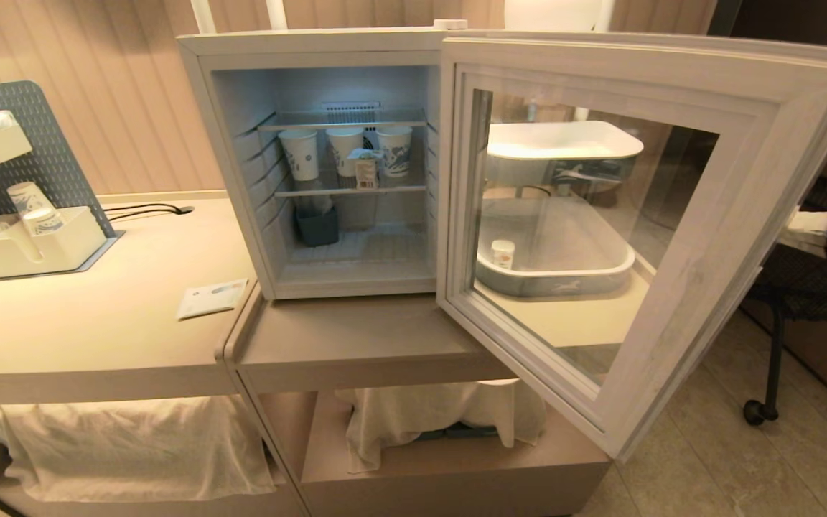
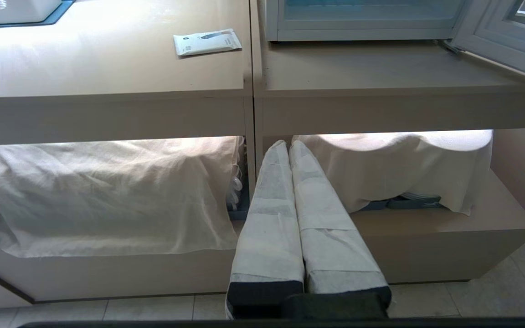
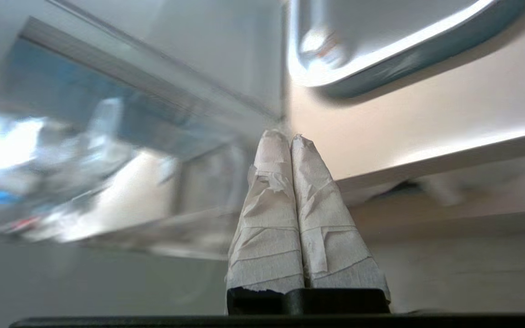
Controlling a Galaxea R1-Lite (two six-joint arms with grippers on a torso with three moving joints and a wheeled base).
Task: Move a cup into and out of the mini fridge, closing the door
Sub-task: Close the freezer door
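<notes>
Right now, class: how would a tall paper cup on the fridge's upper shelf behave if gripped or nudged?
The middle paper cup is tall with a narrow base, so a nudge would probably tip it. Being paper, it is likely light and crushable under firm jaws. Its close neighbours might get knocked.

My right wrist view is smeared with blur. In my head view, the small squat white cup (image 1: 502, 253) shows only through the glass-windowed pale grey door (image 1: 679, 287), its print unreadable.
</notes>
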